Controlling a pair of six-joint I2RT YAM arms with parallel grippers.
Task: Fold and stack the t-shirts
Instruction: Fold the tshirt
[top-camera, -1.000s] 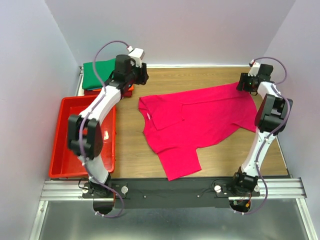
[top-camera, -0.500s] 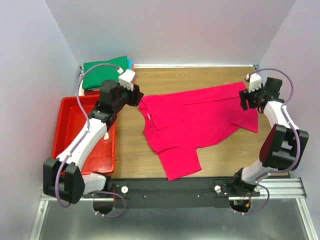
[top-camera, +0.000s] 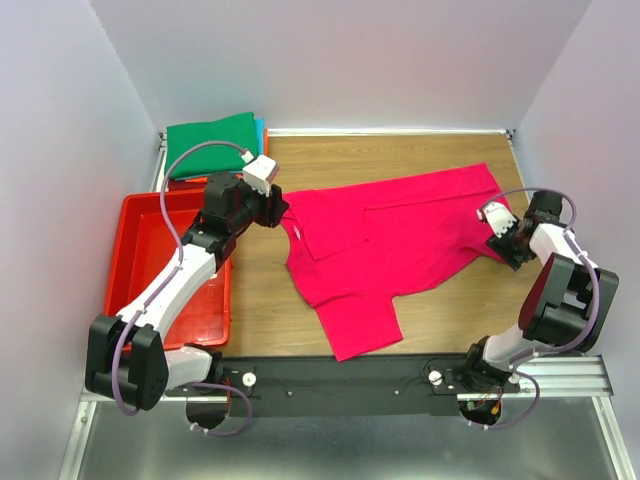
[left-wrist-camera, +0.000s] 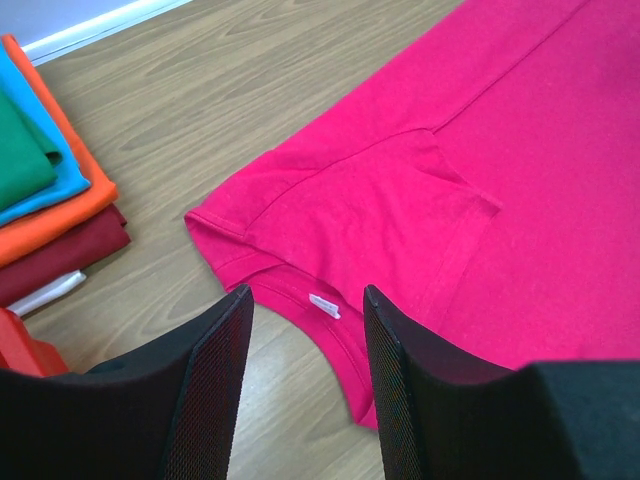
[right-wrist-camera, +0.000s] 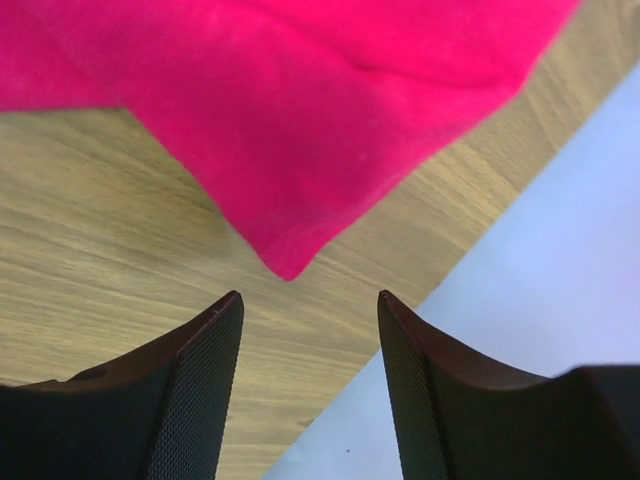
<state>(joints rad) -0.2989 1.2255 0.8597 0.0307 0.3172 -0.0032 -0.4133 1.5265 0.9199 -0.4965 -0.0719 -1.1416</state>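
Note:
A magenta-pink t-shirt (top-camera: 400, 240) lies partly folded across the wooden table, collar to the left. My left gripper (top-camera: 281, 208) is open and empty, high above the table by the collar with its white label (left-wrist-camera: 324, 306). The shirt fills the right of the left wrist view (left-wrist-camera: 480, 160). My right gripper (top-camera: 512, 256) is open and empty, hovering by the shirt's right corner (right-wrist-camera: 290, 265) near the table's right edge. A stack of folded shirts, green (top-camera: 212, 138) on top, then teal-blue (left-wrist-camera: 60, 170), orange (left-wrist-camera: 70, 215) and dark red (left-wrist-camera: 60, 262), sits at the back left.
A red plastic tray (top-camera: 135, 290) stands along the left edge, under my left arm. The right wall (right-wrist-camera: 560, 250) is very close to my right gripper. Bare wood (top-camera: 440, 310) lies in front of the shirt.
Both arms swung down from the back of the table. My left gripper came from beside the stack to the shirt's collar. My right gripper moved from the back right hem to the right corner.

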